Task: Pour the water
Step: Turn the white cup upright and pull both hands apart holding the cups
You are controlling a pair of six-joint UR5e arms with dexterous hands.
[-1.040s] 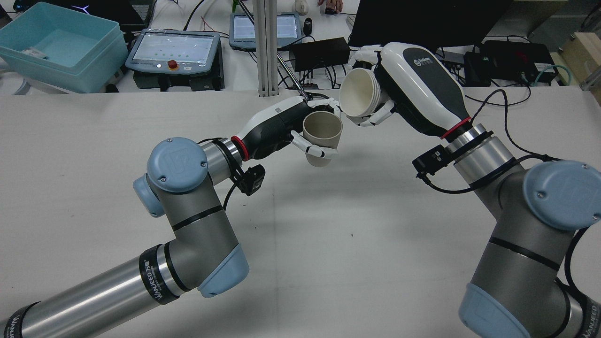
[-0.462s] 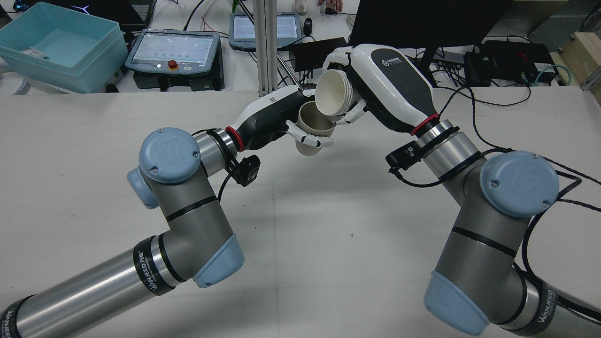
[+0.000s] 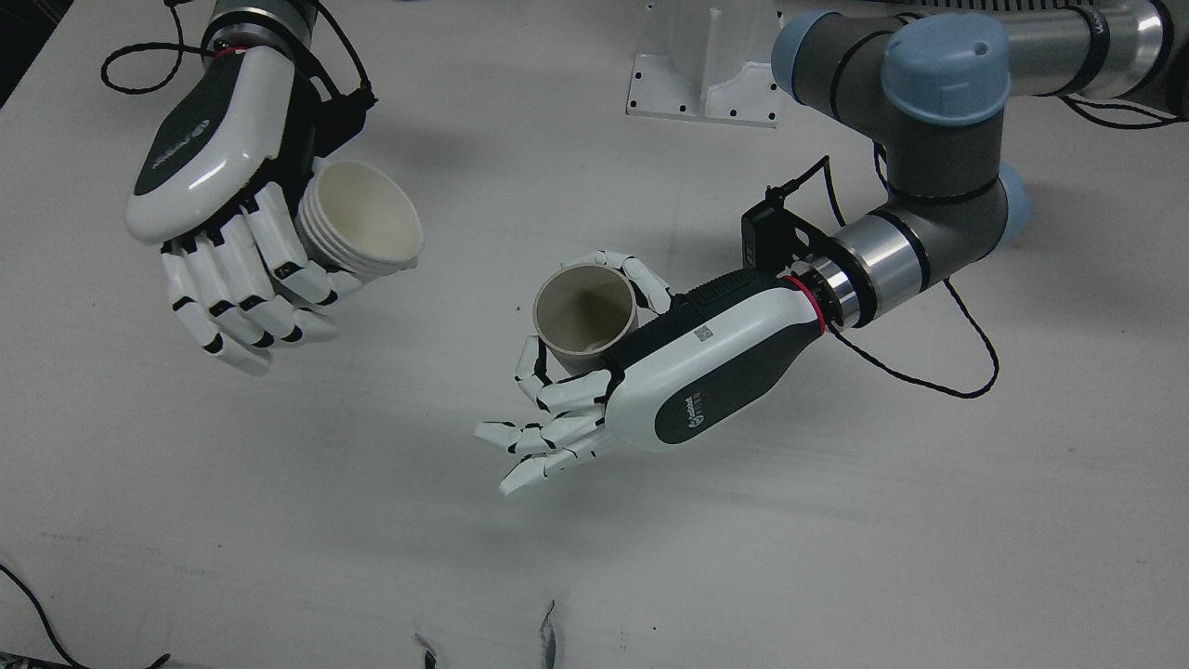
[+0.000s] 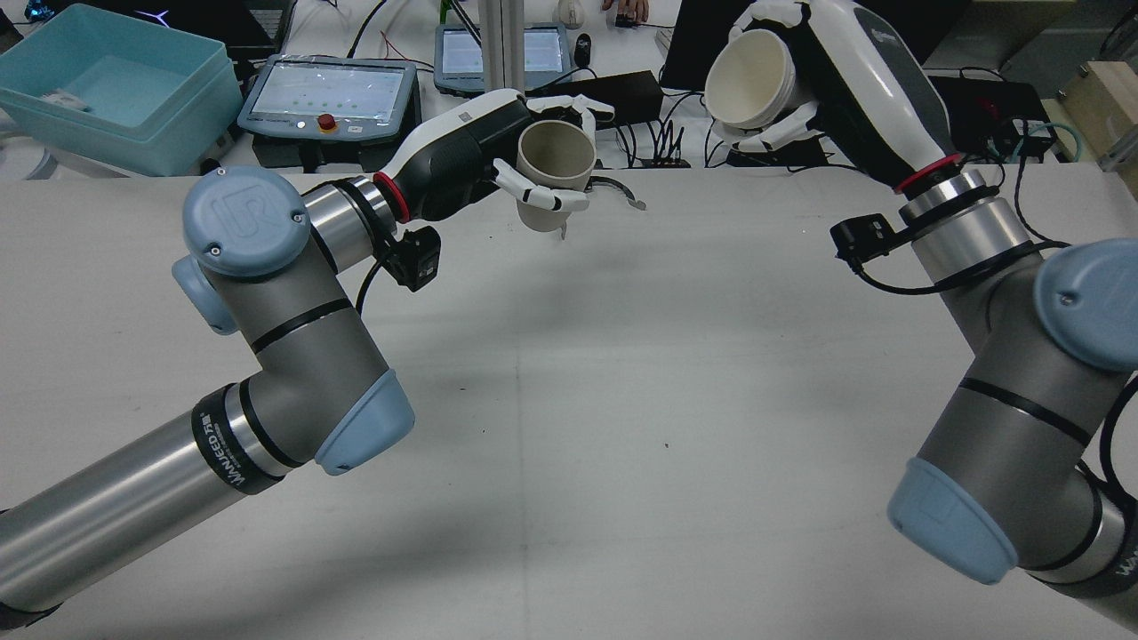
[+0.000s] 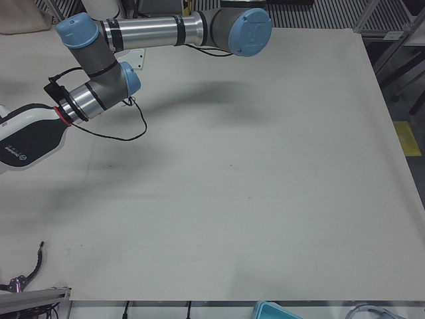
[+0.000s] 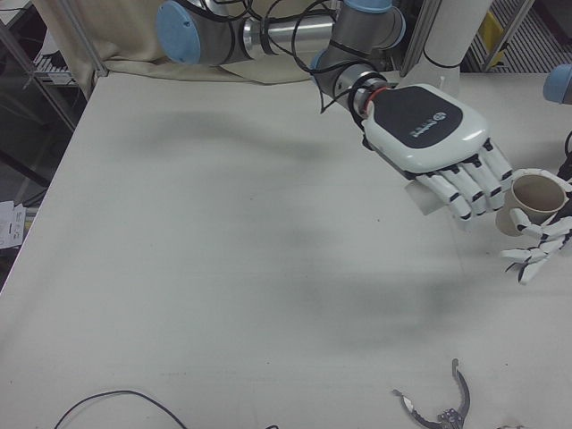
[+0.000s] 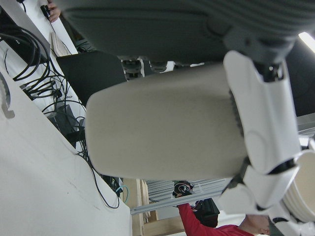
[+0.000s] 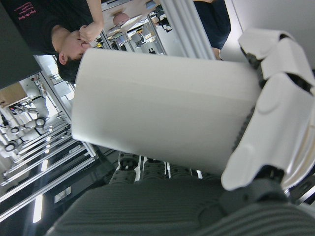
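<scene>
Since the earlier rear frames the two cups have separated. Half a second ago the white cup's rim hung over the beige cup's mouth; now they are well apart, and both arms have swung outward and toward the table's far edge.

Left robot hand (image 4: 498, 164): fingers wrapped around the beige cup (image 4: 553, 173), which is upright, mouth up, held clear above the table (image 4: 569, 400). In the front view its inside (image 3: 585, 311) shows plain beige; whether it holds water, cannot tell. Some fingers (image 3: 534, 441) stick out free beyond the cup.

Right robot hand (image 4: 853, 62): closed on the white cup (image 4: 751, 80), raised high on the right. Cup tilted, mouth facing toward the left arm. In the front view the cup (image 3: 358, 223) shows stacked rims, so it looks like nested cups; inside looks empty and white.

Left-front view shows only the left arm and the back of the hand.
</scene>
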